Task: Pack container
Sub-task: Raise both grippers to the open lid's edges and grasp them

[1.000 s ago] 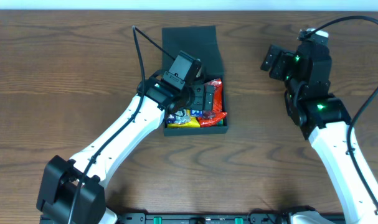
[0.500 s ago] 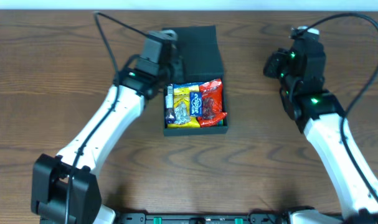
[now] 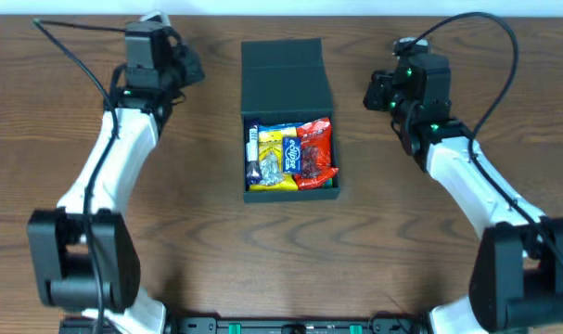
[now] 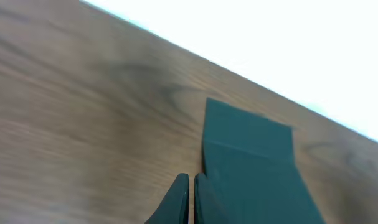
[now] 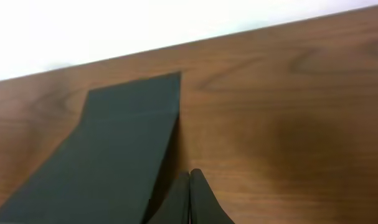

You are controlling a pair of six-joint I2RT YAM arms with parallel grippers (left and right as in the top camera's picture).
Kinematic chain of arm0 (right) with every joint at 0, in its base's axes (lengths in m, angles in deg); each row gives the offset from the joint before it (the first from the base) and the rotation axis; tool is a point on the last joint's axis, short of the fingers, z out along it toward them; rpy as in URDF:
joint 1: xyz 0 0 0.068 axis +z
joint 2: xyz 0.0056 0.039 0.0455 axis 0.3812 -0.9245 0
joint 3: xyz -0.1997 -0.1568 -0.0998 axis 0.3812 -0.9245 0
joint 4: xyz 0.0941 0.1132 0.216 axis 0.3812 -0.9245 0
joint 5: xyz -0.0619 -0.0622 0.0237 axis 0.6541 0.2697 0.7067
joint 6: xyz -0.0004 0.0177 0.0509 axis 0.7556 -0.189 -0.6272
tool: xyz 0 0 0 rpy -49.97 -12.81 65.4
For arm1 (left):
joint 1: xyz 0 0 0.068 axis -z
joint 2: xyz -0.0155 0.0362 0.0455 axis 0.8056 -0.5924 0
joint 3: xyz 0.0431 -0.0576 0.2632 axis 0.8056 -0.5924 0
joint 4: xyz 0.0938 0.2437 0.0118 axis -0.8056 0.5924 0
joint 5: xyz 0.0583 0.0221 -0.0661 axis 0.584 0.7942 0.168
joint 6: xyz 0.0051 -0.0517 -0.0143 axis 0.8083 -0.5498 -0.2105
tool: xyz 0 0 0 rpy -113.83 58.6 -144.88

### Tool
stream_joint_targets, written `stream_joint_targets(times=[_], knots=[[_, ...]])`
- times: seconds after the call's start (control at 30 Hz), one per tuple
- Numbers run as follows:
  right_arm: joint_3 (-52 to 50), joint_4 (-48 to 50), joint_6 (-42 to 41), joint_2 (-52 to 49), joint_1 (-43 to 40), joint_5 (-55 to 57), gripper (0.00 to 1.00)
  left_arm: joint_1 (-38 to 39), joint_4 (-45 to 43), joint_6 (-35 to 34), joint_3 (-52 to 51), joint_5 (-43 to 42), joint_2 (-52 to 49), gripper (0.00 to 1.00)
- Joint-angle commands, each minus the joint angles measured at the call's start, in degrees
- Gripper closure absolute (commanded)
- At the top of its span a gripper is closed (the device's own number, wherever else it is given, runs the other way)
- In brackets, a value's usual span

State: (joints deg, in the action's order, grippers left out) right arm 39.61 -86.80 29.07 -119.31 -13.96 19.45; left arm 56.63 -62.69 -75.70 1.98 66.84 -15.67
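The container is sitting open near the middle of the table, a little toward the far edge, with its lid swinging back toward that edge. A yellow packet and a red packet are lying side by side inside and filling most of the box. A narrow silvery item is pressing against the left wall, too small to read. The brown wood-grain tabletop is showing bare on both sides of the box and in front of it. A white strip is running just beyond the far edge, and nothing more of the room is showing. The left gripper is hanging over the far left of the table, well apart from the box. In the left wrist view its fingertips are pressing together on nothing, pointing toward the lid's corner. The right gripper is hovering to the right of the lid, apart from it. In the right wrist view its tips are likewise closing on nothing, just beside the lid's edge. Both wrist views are blurring and cutting off the box body, showing only the dark lid panel. The arm bases are running out of the overhead frame at the near edge.
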Motion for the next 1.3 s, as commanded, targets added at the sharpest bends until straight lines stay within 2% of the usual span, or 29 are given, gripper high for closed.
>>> stream_joint_targets(times=[0.0, 0.17, 0.4, 0.5, 0.67, 0.87, 1.17, 1.27], knots=[[0.5, 1.5, -4.5, -2.5, -2.0, -7.1, 0.99, -2.8, -3.0, -4.9, 0.4, -10.6, -6.6, 0.94], [4.2, 1.4, -9.0, -8.1, -3.8, -13.4, 0.98, -4.3, -3.2, -6.2, 4.3, -16.9, -15.0, 0.94], [16.4, -4.2, -14.3, -20.9, -4.4, -16.1, 0.98, -4.0, 9.6, -7.0, 25.7, -23.8, -31.7, 0.94], [20.4, -4.3, -16.2, -25.7, -4.4, -19.0, 0.98, -3.4, 13.2, -7.0, 29.5, -24.4, -34.3, 0.94], [24.2, -4.3, -19.6, -31.3, -4.4, -23.0, 0.98, -1.9, 17.9, -6.8, 29.7, -25.2, -34.5, 0.94], [24.3, -5.4, -19.9, -34.6, -4.3, -28.2, 0.98, -1.0, 25.5, -4.7, 29.7, -23.2, -34.7, 0.94], [24.3, -5.6, -19.9, -35.9, -4.0, -32.0, 0.98, 0.5, 25.6, -4.4, 29.7, -26.7, -37.3, 0.95], [24.3, -5.7, -19.9, -36.4, -3.1, -33.1, 0.98, 1.7, 22.9, -4.7, 29.7, -27.8, -37.3, 0.94]])
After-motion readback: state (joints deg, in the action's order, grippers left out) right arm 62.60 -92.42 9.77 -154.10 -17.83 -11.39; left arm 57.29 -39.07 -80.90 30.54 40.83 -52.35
